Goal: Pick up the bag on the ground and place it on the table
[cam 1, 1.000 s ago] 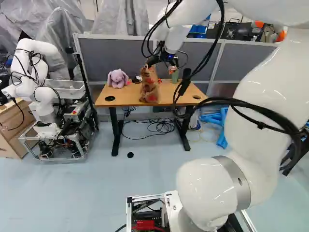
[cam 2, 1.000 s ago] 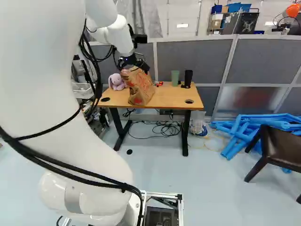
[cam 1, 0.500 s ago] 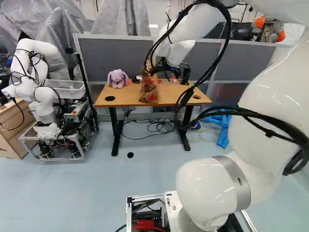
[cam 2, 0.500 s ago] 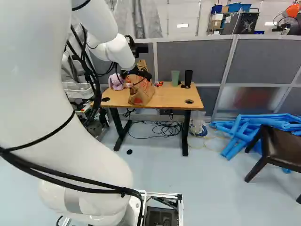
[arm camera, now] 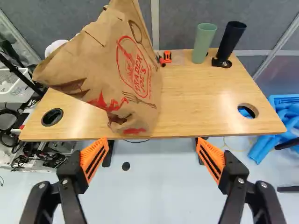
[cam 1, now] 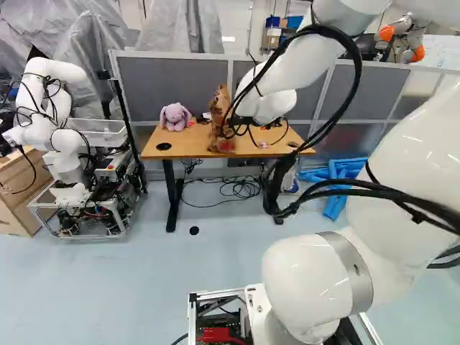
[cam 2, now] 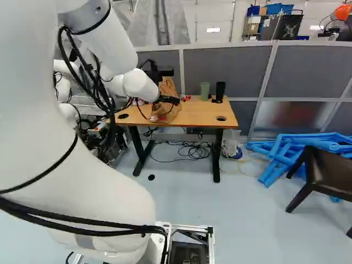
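Creased, red-printed brown paper bag (arm camera: 100,65)

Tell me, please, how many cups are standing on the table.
2: a green cup and, beside it, a black cup, both near the far edge of the table. The paper bag may hide others.

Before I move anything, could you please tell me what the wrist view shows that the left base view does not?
Only the wrist view: the green cup and the black cup.
Only the left base view: the wooden cabinet and the arm's lowest joint.
Both: the paper bag, the table and the blue tubes.
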You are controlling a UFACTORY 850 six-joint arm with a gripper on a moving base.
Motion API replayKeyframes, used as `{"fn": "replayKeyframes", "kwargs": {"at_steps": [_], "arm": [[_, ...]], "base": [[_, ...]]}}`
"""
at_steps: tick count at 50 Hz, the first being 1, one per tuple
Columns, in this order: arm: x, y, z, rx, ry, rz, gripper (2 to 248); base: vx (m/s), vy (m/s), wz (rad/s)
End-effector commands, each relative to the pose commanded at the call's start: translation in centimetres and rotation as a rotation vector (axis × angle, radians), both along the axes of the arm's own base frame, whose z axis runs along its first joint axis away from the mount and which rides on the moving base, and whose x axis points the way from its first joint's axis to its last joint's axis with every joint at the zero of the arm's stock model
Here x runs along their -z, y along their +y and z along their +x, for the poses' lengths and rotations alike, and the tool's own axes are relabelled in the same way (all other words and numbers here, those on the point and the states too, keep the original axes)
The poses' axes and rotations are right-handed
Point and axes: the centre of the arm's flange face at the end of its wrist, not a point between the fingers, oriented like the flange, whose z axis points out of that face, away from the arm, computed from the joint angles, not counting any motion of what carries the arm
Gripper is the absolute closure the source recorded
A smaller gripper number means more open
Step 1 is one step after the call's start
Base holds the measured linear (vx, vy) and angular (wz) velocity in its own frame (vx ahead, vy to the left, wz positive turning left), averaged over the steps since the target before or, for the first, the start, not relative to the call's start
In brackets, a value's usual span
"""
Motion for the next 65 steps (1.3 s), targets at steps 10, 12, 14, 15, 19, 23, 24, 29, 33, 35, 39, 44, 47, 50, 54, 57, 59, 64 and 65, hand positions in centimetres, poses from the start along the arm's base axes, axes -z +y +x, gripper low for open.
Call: {"fn": "replayKeyframes", "kwargs": {"at_steps": [10, 12, 14, 15, 19, 23, 24, 29, 33, 35, 39, 44, 47, 50, 54, 57, 59, 64, 65], "arm": [[2.3, -0.2, -2.5, -0.001, -0.047, -0.012, 3], [2.7, -0.3, -3.0, -0.001, -0.056, -0.014, 3], [3.1, -0.3, -3.4, -0.002, -0.064, -0.016, 3], [3.3, -0.3, -3.7, -0.002, -0.068, -0.017, 3], [4.1, -0.4, -4.6, -0.003, -0.085, -0.020, 3], [4.8, -0.5, -5.5, -0.004, -0.100, -0.024, 3], [5.0, -0.5, -5.7, -0.004, -0.104, -0.024, 3], [5.8, -0.5, -6.8, -0.006, -0.122, -0.028, 3], [6.4, -0.6, -7.6, -0.007, -0.136, -0.030, 3], [6.7, -0.6, -8.0, -0.008, -0.142, -0.032, 3], [7.2, -0.6, -8.8, -0.009, -0.155, -0.034, 3], [7.9, -0.7, -9.7, -0.011, -0.169, -0.036, 3], [8.2, -0.7, -10.2, -0.012, -0.177, -0.037, 3], [8.6, -0.7, -10.7, -0.013, -0.185, -0.038, 3], [9.0, -0.7, -11.3, -0.014, -0.195, -0.040, 3], [9.2, -0.7, -11.8, -0.015, -0.201, -0.041, 3], [9.4, -0.7, -12.1, -0.015, -0.206, -0.041, 3], [9.8, -0.8, -12.7, -0.016, -0.216, -0.042, 3], [9.9, -0.8, -12.8, -0.017, -0.218, -0.043, 3]], "base": [[0.000, 0.000, 0.000], [0.000, 0.000, 0.000], [0.000, 0.000, 0.000], [0.000, 0.000, 0.000], [0.000, 0.000, 0.000], [0.000, 0.000, 0.000], [0.000, 0.000, 0.000], [0.000, 0.000, 0.000], [0.000, 0.000, 0.000], [0.000, 0.000, 0.000], [0.000, 0.000, 0.000], [0.000, 0.000, 0.000], [0.000, 0.000, 0.000], [0.000, 0.000, 0.000], [0.000, 0.000, 0.000], [0.000, 0.000, 0.000], [0.000, 0.000, 0.000], [0.000, 0.000, 0.000], [0.000, 0.000, 0.000]]}}
